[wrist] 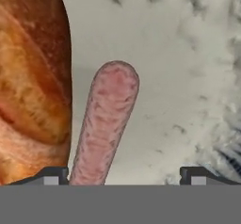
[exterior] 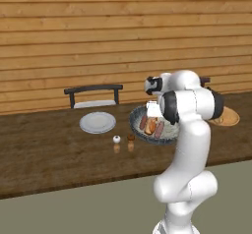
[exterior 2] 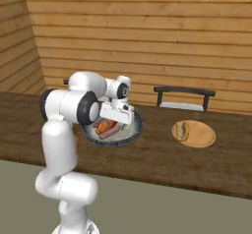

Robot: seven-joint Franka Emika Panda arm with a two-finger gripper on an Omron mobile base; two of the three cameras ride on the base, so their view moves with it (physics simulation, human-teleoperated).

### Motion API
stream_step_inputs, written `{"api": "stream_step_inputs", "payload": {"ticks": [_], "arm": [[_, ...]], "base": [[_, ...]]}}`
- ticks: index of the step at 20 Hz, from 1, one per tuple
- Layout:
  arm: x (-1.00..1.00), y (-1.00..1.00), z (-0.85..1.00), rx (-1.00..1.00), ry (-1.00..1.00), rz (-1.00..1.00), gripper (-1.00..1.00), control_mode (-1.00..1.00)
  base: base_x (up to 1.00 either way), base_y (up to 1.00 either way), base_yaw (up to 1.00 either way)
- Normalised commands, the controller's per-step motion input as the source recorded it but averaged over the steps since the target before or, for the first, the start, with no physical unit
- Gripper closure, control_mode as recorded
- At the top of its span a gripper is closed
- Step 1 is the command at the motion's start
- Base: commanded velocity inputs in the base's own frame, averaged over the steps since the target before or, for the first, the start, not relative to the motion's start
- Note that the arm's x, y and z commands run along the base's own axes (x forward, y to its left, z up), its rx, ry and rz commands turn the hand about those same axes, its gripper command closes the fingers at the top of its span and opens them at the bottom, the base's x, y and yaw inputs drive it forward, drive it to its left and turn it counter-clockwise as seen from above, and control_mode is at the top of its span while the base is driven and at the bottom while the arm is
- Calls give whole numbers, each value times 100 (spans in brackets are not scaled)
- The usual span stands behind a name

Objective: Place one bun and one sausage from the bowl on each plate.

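The bowl (exterior: 170,135) (exterior 2: 133,130), dark-rimmed and pale speckled inside, sits on the wooden counter and holds buns and sausages. My gripper (wrist: 126,176) hangs low inside it, open. A pink sausage (wrist: 106,124) (exterior 2: 109,131) lies between the fingertips, close to the left fingertip (wrist: 55,175) and well clear of the right one. A brown bun (wrist: 33,86) (exterior: 151,126) rests just left of that sausage. A light-grey plate (exterior: 97,122) stands left of the bowl. A round wooden plate (exterior 2: 199,137) (exterior: 229,117) lies to the right with a small pale item (exterior 2: 182,130) on it.
Two small shakers, one white (exterior: 116,139) and one brown (exterior: 131,137), stand in front of the bowl and the grey plate. A dark chair (exterior: 93,94) (exterior 2: 184,96) is behind the counter by the wooden plank wall.
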Motion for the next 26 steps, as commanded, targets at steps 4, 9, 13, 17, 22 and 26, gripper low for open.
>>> {"api": "stream_step_inputs", "payload": {"ticks": [4, 9, 13, 17, 22, 26], "arm": [[-38, 21, -4, 0, -20, 0, -100, -100], [-55, 14, 0, 0, -21, 0, -100, -100], [-50, 0, 4, 3, -15, 0, -100, -100], [-13, 7, 2, 3, -5, 1, -100, -100], [2, 22, 0, 4, 0, 4, -100, -100], [18, 19, 0, 1, 0, 1, -100, -100]], "base": [[0, 0, 0], [0, 0, 0], [0, 0, 0], [0, 0, 0], [0, 0, 0], [0, 0, 0]]}}
